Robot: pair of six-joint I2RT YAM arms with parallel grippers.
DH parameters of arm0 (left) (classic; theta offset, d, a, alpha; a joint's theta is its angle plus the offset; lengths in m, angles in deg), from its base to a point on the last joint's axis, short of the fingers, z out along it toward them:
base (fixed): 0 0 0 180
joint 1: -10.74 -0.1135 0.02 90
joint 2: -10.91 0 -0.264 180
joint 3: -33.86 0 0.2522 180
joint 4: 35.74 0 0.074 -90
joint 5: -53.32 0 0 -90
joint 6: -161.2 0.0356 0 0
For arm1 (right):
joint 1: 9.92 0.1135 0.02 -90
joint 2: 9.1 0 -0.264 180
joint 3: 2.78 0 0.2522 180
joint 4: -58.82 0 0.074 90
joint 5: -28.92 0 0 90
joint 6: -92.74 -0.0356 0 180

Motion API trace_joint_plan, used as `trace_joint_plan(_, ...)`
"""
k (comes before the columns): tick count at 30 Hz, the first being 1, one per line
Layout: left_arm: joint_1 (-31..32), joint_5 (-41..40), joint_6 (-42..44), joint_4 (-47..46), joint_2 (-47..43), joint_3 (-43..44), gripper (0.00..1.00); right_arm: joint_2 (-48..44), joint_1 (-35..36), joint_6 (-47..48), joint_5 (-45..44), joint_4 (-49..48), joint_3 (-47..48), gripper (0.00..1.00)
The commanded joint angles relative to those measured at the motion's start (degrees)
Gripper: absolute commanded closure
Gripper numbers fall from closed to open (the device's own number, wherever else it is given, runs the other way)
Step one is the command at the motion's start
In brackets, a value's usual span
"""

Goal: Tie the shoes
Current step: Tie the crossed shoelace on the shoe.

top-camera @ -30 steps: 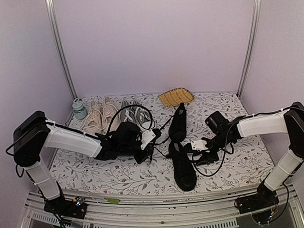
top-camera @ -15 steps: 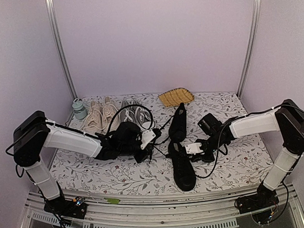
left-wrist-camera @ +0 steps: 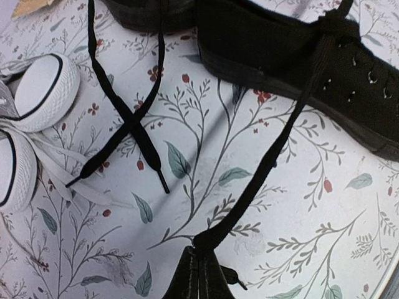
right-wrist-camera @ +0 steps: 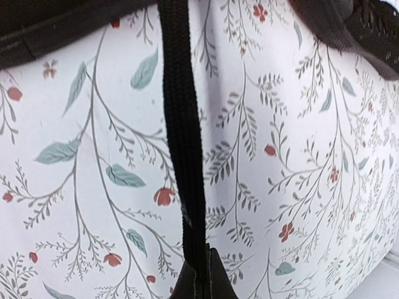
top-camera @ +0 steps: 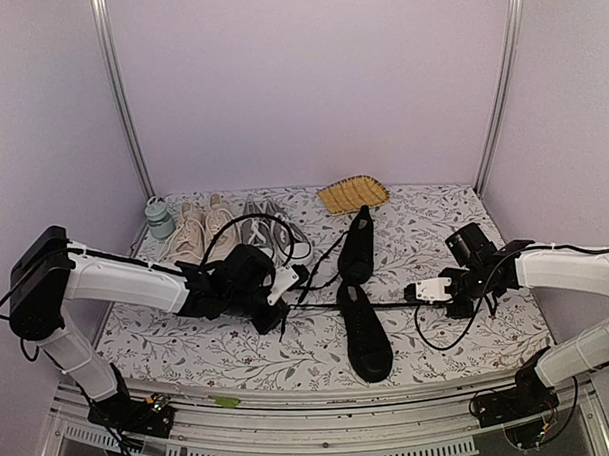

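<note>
1. Left wrist view: the left gripper (left-wrist-camera: 199,275) is pinched fully closed on the left lace (left-wrist-camera: 268,165). That lace climbs taut from the fingertips to the lacing of the near black shoe (left-wrist-camera: 293,53).
2. To the left of that line, a loose lace (left-wrist-camera: 124,118) crosses itself on the flowered table cover (left-wrist-camera: 206,131). It lies close to a white toe cap of the grey pair (left-wrist-camera: 47,93) and apart from the held lace. The pull should stay clear of it so nothing snags.
3. From the top external camera, the near black shoe sits mid-table with its toe toward the arm bases. The far black shoe (top-camera: 357,244) lies just behind it. The two held laces form a nearly straight line across the near shoe, with one gripper out on each side.
4. This looks like the cinching of the first cross. To do it well, both arms should draw outward evenly, low and level, in opposite directions. An uneven tug would likely swing or drag the light shoe instead of tightening the lacing.
5. In the right wrist view, the right gripper (right-wrist-camera: 198,281) is clamped closed on the right lace (right-wrist-camera: 181,124). The lace runs straight up from its fingertips toward the shoe at the frame's top edge.
</note>
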Motion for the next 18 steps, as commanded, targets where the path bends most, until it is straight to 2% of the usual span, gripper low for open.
trace_joint_plan(1, -0.5, 0.4, -3.3, 5.9, -1.5, -1.9, 1.00, -2.8, -4.3, -0.3, -5.4, 2.4, -2.5, 1.00)
trace_joint_plan(9, -4.8, 1.4, -6.3, 7.0, -0.1, -1.1, 1.00, -1.3, -6.2, 0.1, -7.8, 1.3, -5.1, 1.00)
trace_joint_plan(18, -7.9, 6.3, -9.1, 6.4, -3.2, -4.2, 1.00, 0.7, -7.8, 1.0, -9.0, 0.1, -6.4, 1.00)
